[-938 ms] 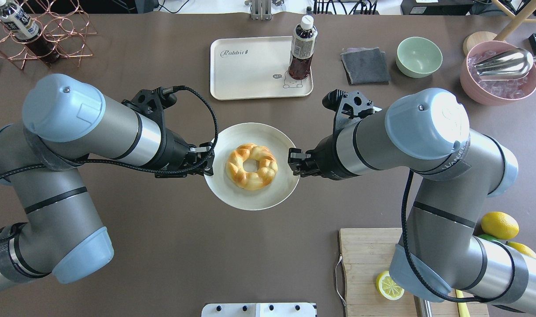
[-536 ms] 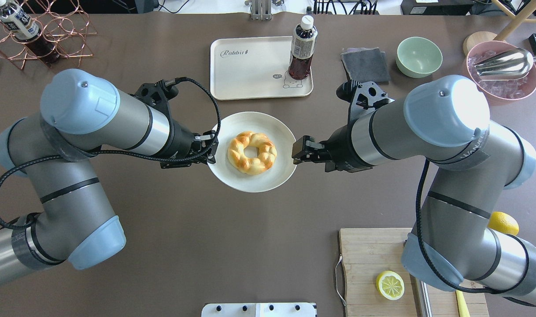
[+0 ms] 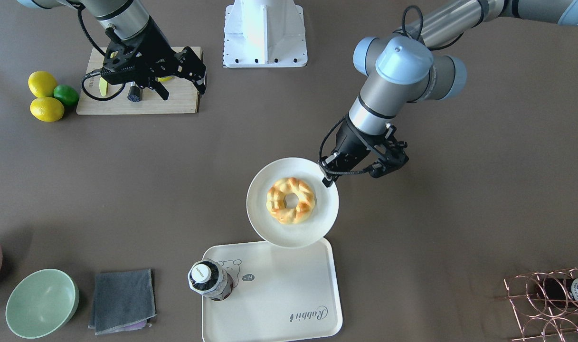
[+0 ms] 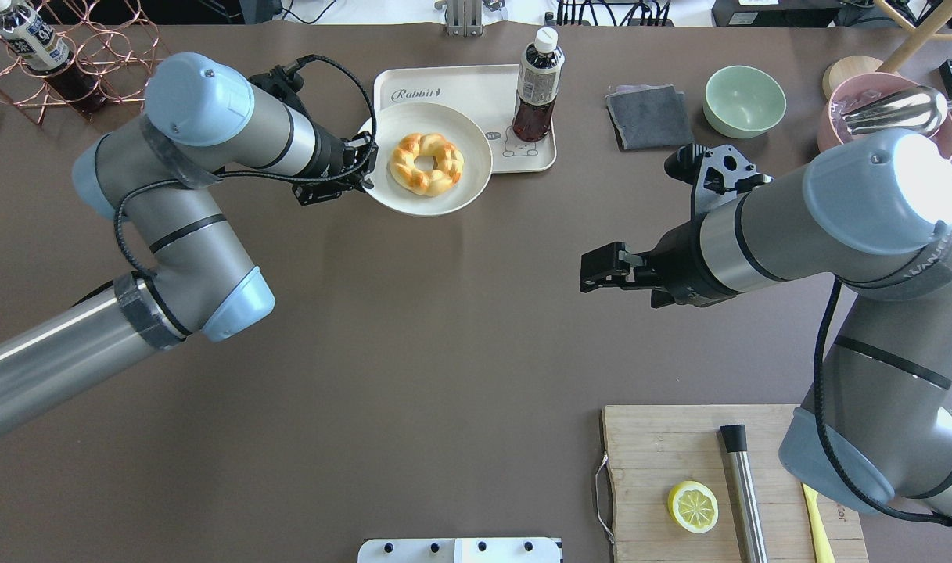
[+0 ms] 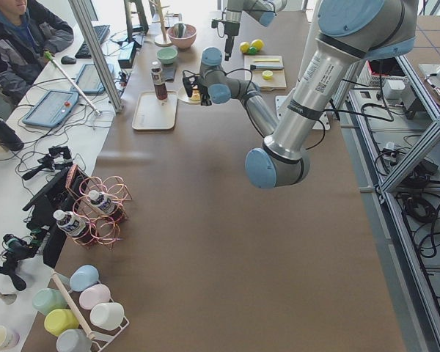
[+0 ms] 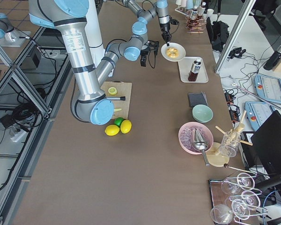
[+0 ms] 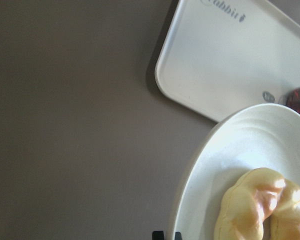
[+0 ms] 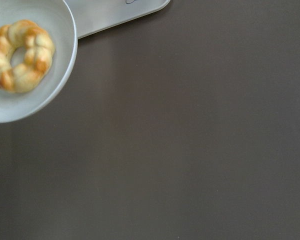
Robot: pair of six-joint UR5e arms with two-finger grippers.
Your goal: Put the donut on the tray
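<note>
donut [image 4: 426,163] sits centred on the round white plate [image 4: 464,188], not on the tray [image 4: 476,86] itself. In the overhead view the plate overlaps the tray's near-left part and the rest is over the table [image 4: 413,328]. Can't tell if plate touches tray. left gripper [image 4: 364,170] is pinched on the plate rim at 9 o'clock of the donut. Dark bottle [image 4: 537,86] stands upright on the tray at 2 o'clock, just clear of the plate. right gripper [image 4: 589,274] is at 4 o'clock, well apart, jaws spread, holding nothing.
</note>
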